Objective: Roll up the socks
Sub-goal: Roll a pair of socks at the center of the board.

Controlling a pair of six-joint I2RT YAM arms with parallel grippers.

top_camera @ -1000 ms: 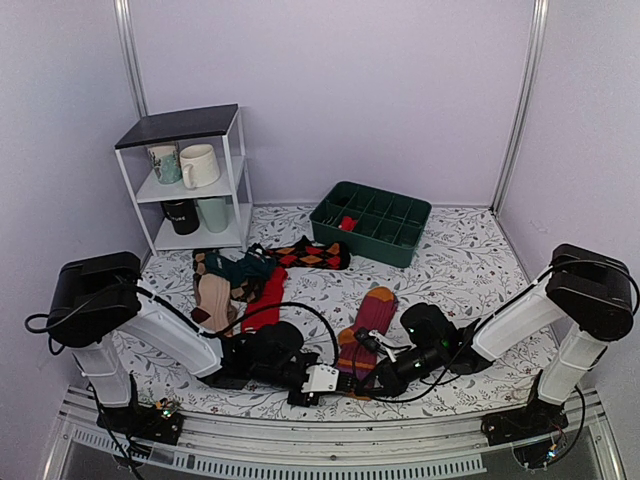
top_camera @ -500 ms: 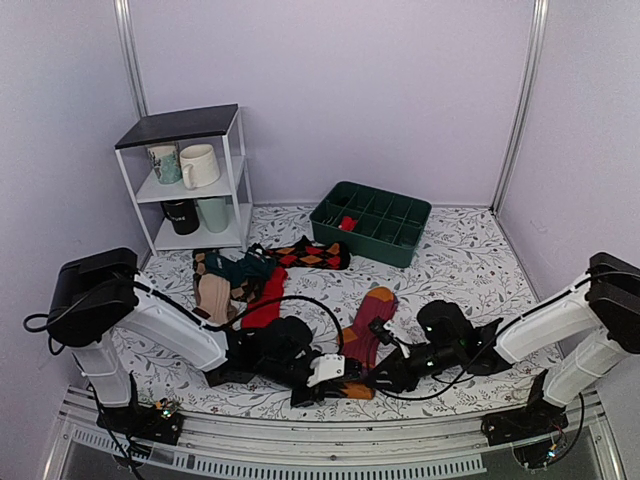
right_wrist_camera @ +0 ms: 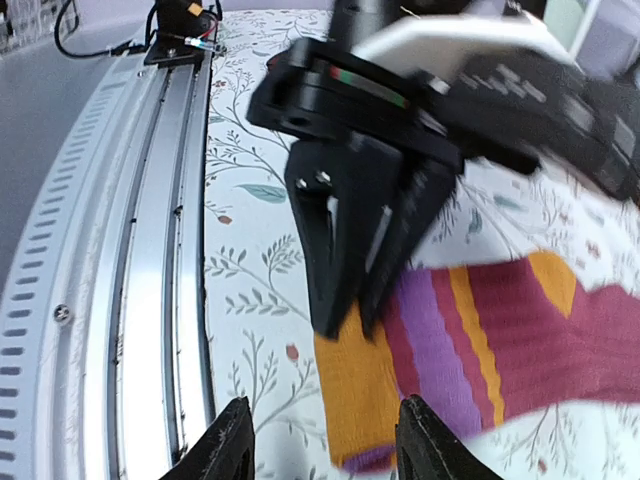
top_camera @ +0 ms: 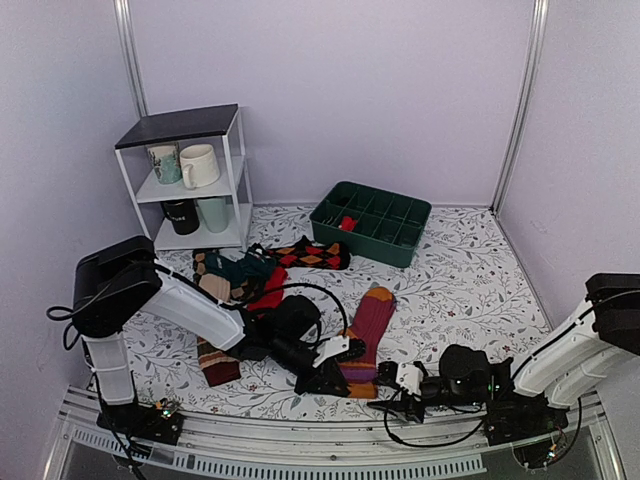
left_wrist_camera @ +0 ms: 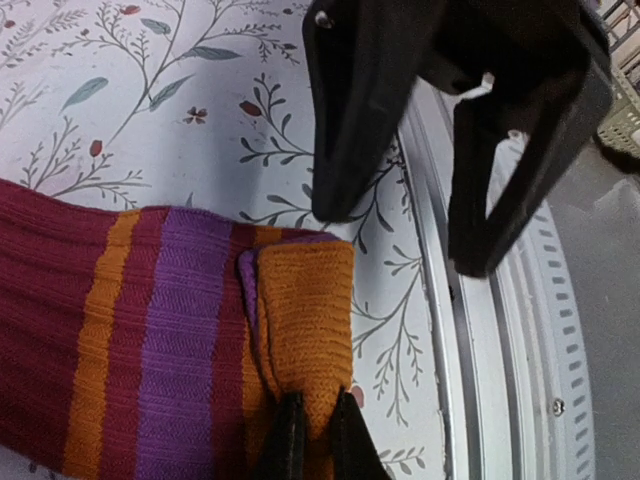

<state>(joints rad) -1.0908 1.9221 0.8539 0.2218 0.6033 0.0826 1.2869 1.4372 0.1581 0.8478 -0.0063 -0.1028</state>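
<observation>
The maroon socks (top_camera: 370,322) lie lengthwise on the floral table, orange toe far, striped orange-and-purple end (left_wrist_camera: 300,320) near. My left gripper (left_wrist_camera: 310,445) is shut on that orange end, pinching a fold of knit; from above it (top_camera: 338,379) sits at the socks' near left corner. My right gripper (right_wrist_camera: 325,445) stands open with nothing between its fingers, a short way off the orange end (right_wrist_camera: 365,400), close to the table's near rail. In the top view it (top_camera: 386,394) is right of the socks' near end. Each wrist view shows the other gripper opposite.
More socks are heaped (top_camera: 240,272) at the left, with an argyle one (top_camera: 312,254) behind and a brown striped one (top_camera: 215,363) near my left arm. A green compartment tray (top_camera: 402,244) stands at the back, a white shelf (top_camera: 236,170) with mugs at the back left. The metal rail (right_wrist_camera: 150,250) runs along the near edge.
My right gripper has opened, let go of the maroon socks and risen a little. The left arm turned in place, still gripping the orange end, uncovering the brown striped sock.
</observation>
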